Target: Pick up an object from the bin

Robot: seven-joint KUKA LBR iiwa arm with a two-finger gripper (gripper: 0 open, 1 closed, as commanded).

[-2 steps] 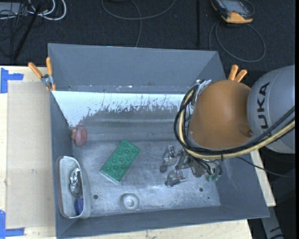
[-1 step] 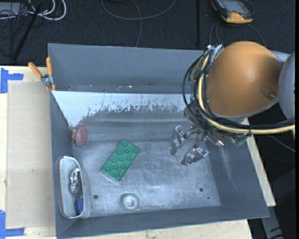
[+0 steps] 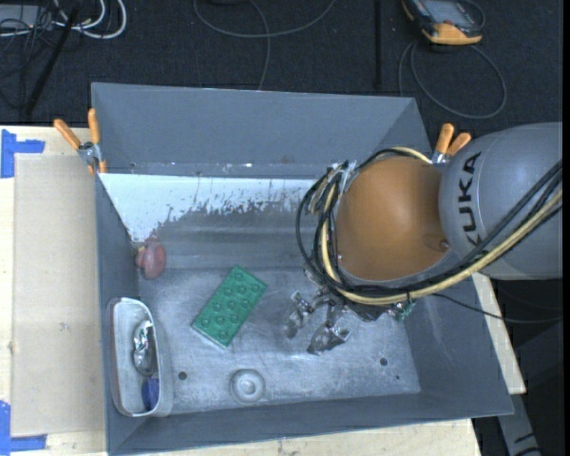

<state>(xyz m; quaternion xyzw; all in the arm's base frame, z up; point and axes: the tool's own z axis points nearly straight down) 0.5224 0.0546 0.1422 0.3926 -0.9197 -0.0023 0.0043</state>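
My gripper (image 3: 312, 330) hangs low over the bin floor, right of the middle, under the orange cover. Its two fingers stand apart with nothing between them, so it is open. A green studded building plate (image 3: 229, 306) lies flat and slanted just left of the gripper, a short gap away from the nearer fingertip (image 3: 294, 321). A small round grey disc (image 3: 248, 385) rests on the floor near the front wall, below and left of the gripper.
A pinkish round lump (image 3: 152, 259) sits at the left wall. A white oblong dish (image 3: 123, 369) holding a metal spoon (image 3: 142, 346) and a blue item lies in the front left corner. The arm and its cables cover the bin's right side.
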